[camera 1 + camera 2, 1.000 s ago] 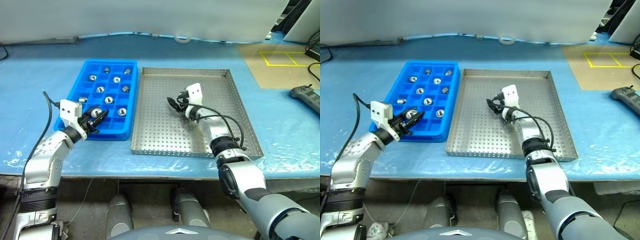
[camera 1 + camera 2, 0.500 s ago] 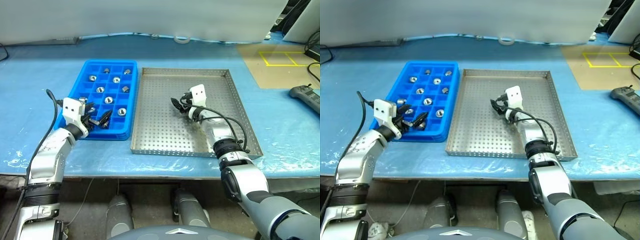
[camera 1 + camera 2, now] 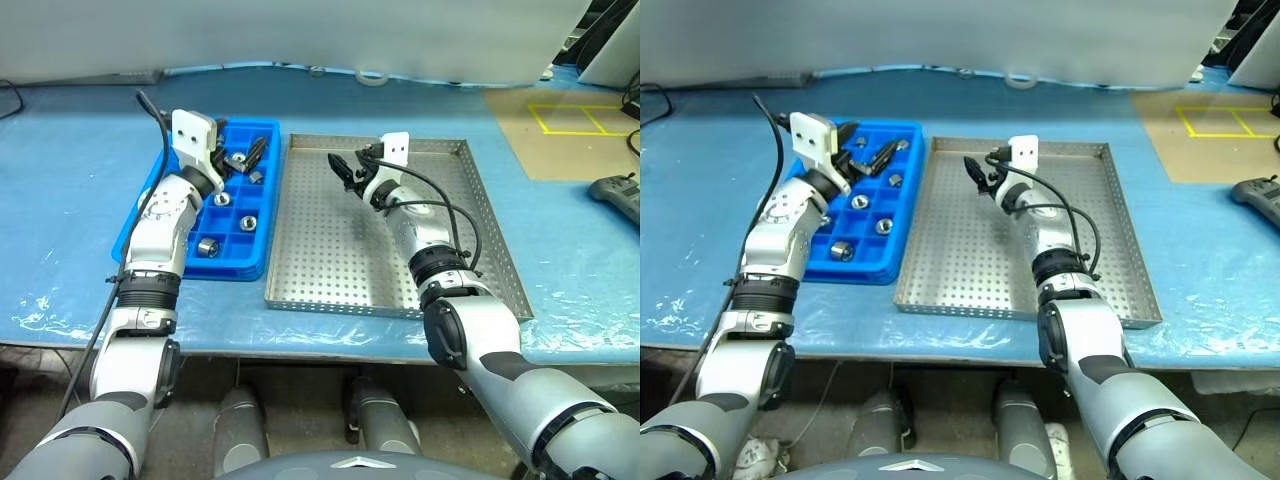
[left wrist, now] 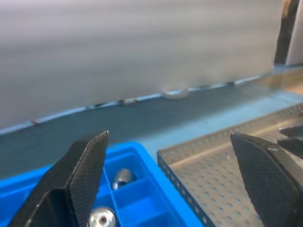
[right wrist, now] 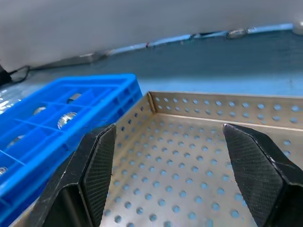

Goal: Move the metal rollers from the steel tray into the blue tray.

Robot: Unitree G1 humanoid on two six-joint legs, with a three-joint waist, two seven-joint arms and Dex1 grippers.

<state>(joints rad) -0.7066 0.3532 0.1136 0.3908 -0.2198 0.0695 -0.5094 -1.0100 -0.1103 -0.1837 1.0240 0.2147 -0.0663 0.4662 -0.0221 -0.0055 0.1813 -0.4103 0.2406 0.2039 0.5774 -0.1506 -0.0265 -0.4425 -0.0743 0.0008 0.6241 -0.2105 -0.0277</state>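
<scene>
Blue sheeting covers the workbench (image 3: 60, 180), and on it we see the blue tray (image 3: 150, 215) on the left with the steel tray (image 3: 480, 215) just beside it on the right. Our left gripper (image 3: 240, 160) hangs over the far end of the blue tray with its jaws spread wide and nothing between them; our right gripper (image 3: 345, 168) hangs over the far left part of the steel tray, jaws likewise apart and empty. The metal rollers (image 3: 208, 246) lie in the compartments of the blue tray — several across its cells, one in a near cell, two more visible in the left wrist view (image 4: 103, 218). On the perforated floor of the steel tray we can make out no roller at all, in the head views or past the right fingers (image 5: 97, 165). We judge the transfer to be at or near its end, with both grippers still over the trays. The next move, as we read it, calls for a check of the steel tray's corners for any leftover piece — if none, simply drawing the arms back. We can read no brand, label or writing anywhere; yellow tape lines (image 3: 560, 118) mark the surface at far right.
</scene>
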